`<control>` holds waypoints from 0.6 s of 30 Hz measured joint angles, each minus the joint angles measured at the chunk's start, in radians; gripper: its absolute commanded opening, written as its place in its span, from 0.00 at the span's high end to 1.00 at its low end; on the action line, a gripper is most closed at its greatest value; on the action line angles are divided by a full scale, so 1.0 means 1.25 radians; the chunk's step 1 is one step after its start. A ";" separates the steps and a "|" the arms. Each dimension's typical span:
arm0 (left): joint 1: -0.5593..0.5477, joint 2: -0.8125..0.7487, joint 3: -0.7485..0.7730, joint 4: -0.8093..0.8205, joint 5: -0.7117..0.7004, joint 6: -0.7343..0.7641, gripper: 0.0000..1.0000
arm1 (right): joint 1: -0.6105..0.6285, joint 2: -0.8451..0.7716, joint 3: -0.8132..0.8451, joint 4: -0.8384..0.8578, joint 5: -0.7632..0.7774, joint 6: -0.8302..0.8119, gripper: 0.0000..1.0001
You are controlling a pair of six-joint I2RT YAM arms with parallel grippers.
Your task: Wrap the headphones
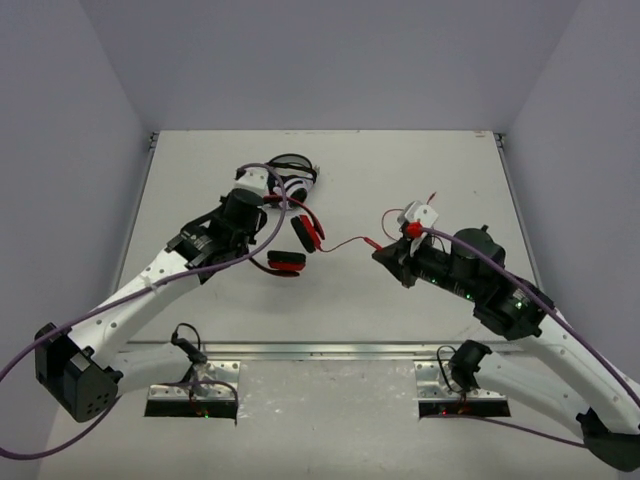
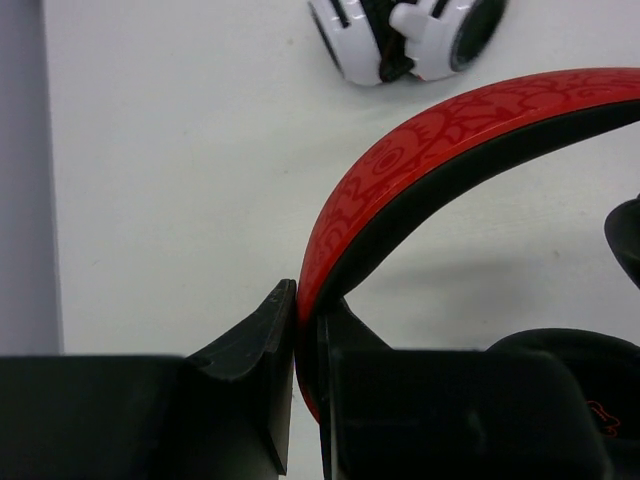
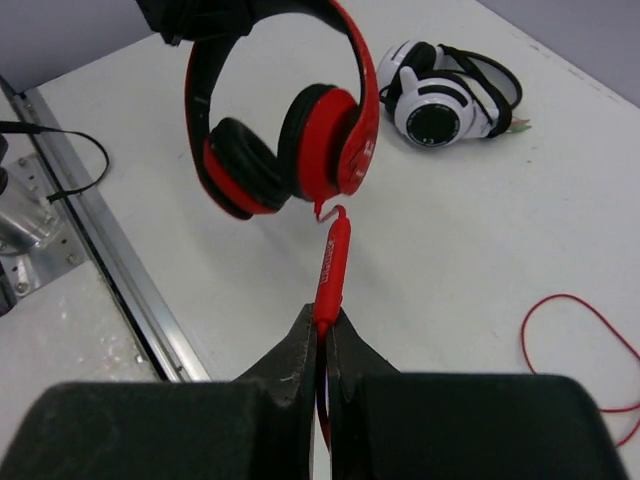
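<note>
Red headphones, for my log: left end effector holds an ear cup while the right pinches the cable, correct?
No: left wrist view shows the left end effector holding the headband, not an ear cup; the right end effector pinches the cable.

One red headset [image 3: 330, 140] and one white-and-black headset [image 3: 440, 100] are counted. Two grippers are seen: left gripper [image 2: 305, 315], right gripper [image 3: 322, 335].

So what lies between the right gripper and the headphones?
Only the red cable, running from the headphones to the right gripper; the right wrist view shows it.
</note>
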 measured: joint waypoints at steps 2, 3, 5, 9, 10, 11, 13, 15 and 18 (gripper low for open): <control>-0.024 0.008 -0.010 0.019 0.037 0.021 1.00 | 0.000 0.026 0.058 -0.044 0.029 -0.030 0.99; -0.042 0.012 -0.012 0.027 0.053 0.032 1.00 | 0.001 0.040 0.088 -0.068 0.045 -0.047 0.99; -0.096 0.026 -0.012 0.043 0.089 0.054 1.00 | 0.001 0.069 0.140 -0.101 0.071 -0.080 0.99; -0.190 0.035 -0.023 0.065 0.167 0.081 1.00 | 0.001 0.116 0.198 -0.135 0.103 -0.130 0.99; -0.205 0.028 -0.030 0.071 0.186 0.085 1.00 | 0.001 0.121 0.202 -0.141 0.107 -0.139 0.99; -0.214 0.017 -0.040 0.077 0.202 0.088 1.00 | 0.001 0.125 0.202 -0.145 0.111 -0.148 0.99; -0.220 -0.014 -0.056 0.081 0.222 0.093 1.00 | 0.001 0.135 0.202 -0.152 0.111 -0.159 0.99; -0.221 -0.044 -0.063 0.080 0.237 0.097 1.00 | 0.001 0.142 0.202 -0.153 0.111 -0.165 0.99; -0.226 -0.057 -0.063 0.084 0.256 0.101 1.00 | 0.001 0.149 0.202 -0.150 0.110 -0.167 0.99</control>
